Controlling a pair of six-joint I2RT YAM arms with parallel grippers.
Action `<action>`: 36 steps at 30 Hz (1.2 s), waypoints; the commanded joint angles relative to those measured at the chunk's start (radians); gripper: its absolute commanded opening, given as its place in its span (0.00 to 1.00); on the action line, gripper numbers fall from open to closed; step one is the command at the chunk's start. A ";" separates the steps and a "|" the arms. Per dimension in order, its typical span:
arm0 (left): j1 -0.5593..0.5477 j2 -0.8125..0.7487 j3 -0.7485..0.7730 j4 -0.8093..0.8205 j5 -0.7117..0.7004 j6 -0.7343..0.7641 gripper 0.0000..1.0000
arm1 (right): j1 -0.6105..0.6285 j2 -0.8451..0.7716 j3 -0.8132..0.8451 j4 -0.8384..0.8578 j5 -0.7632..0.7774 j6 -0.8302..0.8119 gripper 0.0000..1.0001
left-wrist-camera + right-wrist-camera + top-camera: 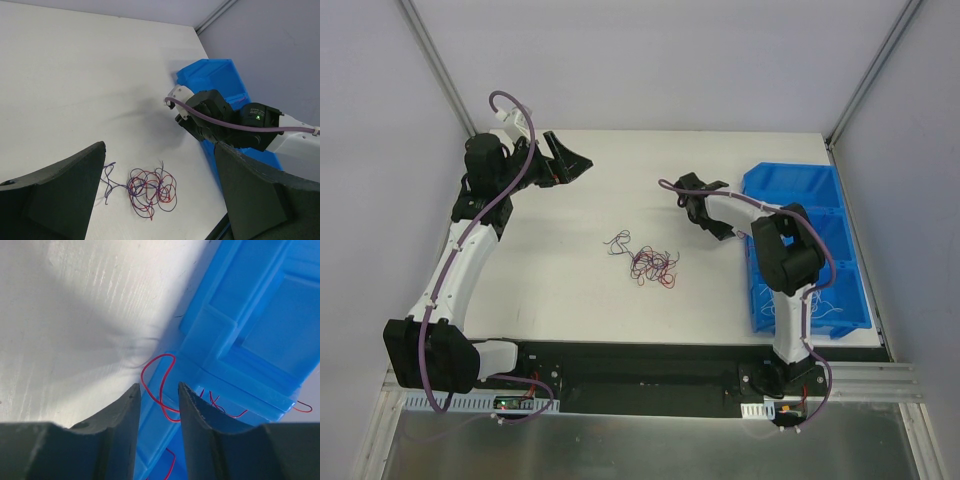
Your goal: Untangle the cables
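Right pincer [158, 387] over half-hidden red cable [165, 355]

Main clump of cables [653, 266]: red and dark purple curly wires, knotted, flat on worktop [550, 290], mid-centre. Looser dark purple strand [618, 243] just left of clump; whether joined, can't tell. Separate red strand [159, 382] looped over blue bin [260, 315] wall, in gap between right fingers [122, 410], not visibly pinched. Thin white strands [825, 300] in bin's near compartment.
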 commanded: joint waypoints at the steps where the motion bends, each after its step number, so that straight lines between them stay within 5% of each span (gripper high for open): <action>1: 0.011 -0.003 0.029 0.046 0.032 -0.013 0.88 | 0.006 0.016 0.006 -0.050 0.022 -0.005 0.40; 6: 0.011 -0.006 0.029 0.048 0.035 -0.013 0.88 | 0.006 0.016 0.008 -0.062 0.016 -0.002 0.34; 16: 0.011 -0.006 0.029 0.048 0.035 -0.016 0.88 | 0.021 -0.158 -0.040 -0.058 0.084 0.056 0.00; 24: 0.011 -0.009 0.027 0.049 0.038 -0.022 0.88 | -0.063 -0.395 -0.191 0.056 0.115 0.159 0.00; 32: 0.011 -0.006 0.021 0.069 0.052 -0.043 0.88 | -0.290 -0.378 -0.202 -0.022 -0.030 0.357 0.01; 36: 0.009 -0.006 0.017 0.074 0.048 -0.039 0.88 | -0.304 -0.395 -0.164 -0.053 -0.089 0.371 0.29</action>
